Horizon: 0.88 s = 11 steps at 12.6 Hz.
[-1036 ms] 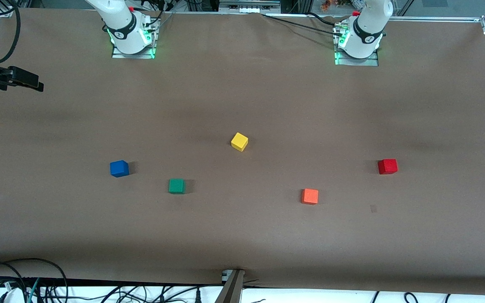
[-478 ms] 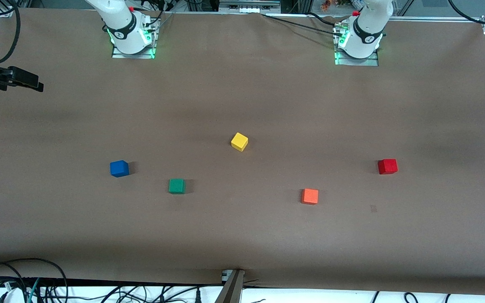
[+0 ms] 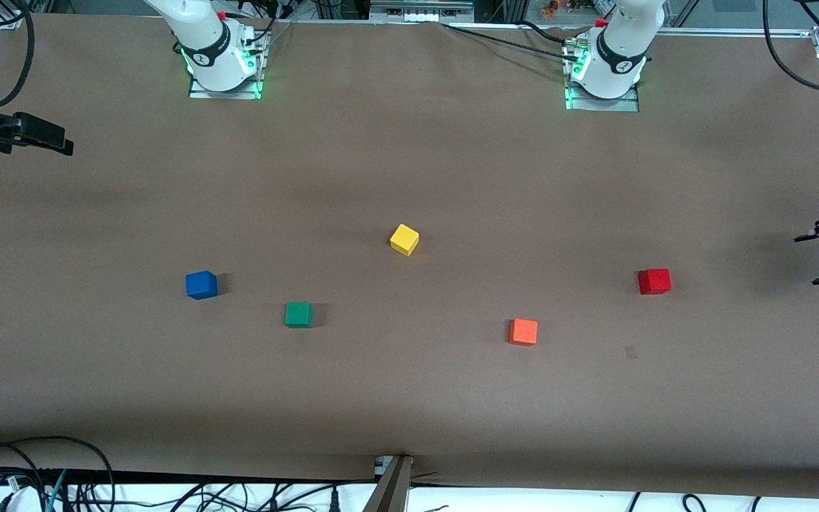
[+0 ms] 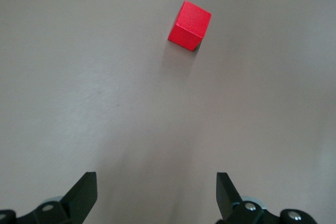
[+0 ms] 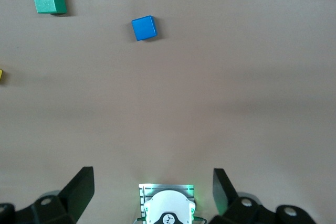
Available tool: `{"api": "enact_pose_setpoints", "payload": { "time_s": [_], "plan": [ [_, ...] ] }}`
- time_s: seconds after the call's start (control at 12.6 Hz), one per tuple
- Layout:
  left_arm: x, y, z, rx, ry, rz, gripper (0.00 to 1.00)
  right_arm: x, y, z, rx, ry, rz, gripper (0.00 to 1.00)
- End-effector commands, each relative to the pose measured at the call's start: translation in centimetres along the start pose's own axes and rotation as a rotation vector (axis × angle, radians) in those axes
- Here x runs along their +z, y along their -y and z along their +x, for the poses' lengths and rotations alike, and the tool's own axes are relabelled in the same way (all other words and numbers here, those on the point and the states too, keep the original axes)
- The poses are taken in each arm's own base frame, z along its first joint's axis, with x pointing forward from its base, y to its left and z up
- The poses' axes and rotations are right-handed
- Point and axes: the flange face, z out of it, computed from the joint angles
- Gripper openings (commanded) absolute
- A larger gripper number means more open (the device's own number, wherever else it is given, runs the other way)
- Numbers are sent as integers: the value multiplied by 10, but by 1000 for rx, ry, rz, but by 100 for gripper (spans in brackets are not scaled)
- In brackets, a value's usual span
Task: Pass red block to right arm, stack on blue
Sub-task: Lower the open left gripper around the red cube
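The red block (image 3: 655, 281) lies on the brown table toward the left arm's end; it also shows in the left wrist view (image 4: 189, 25). My left gripper (image 3: 807, 260) is open and empty. It hangs over the table's edge at that end, apart from the red block (image 4: 155, 178). The blue block (image 3: 201, 284) lies toward the right arm's end and shows in the right wrist view (image 5: 144, 28). My right gripper (image 3: 61, 146) is open and empty over the table's edge at its own end, well away from the blue block (image 5: 151, 177).
A green cube (image 3: 298, 314) lies beside the blue block, nearer the front camera. A yellow cube (image 3: 404, 240) sits mid-table. An orange cube (image 3: 523, 332) lies between the green cube and the red block. Cables hang along the table's near edge.
My left gripper has come into the front view from the left arm's end, moving toward the red block. The right arm and all cubes have not moved.
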Motion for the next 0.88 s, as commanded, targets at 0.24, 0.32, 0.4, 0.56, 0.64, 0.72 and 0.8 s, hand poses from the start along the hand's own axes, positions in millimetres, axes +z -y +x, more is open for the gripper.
{"api": "enact_pose_setpoints", "payload": {
  "time_s": [0.24, 0.32, 0.4, 0.56, 0.64, 0.72, 0.8],
  "plan": [
    [68, 22, -31, 202, -265, -9, 100, -5, 0, -1, -5, -10, 14, 100],
    [79, 23, -34, 233, -317, -9, 100, -5, 0, -1, -5, -10, 14, 100],
    [95, 22, -33, 269, -382, -28, 100, -5, 0, -1, -5, -10, 14, 100],
    [116, 20, -31, 312, -486, -55, 100, -5, -1, -1, -4, -10, 14, 100],
    [123, 18, -28, 332, -531, -68, 100, -5, -1, -1, -4, -10, 14, 100],
    [135, 17, -26, 344, -594, -81, 100, -5, -1, -1, -4, -10, 14, 100],
    [149, 15, -27, 371, -653, -89, 100, -5, -1, -1, -4, -10, 14, 100]
  ]
}}
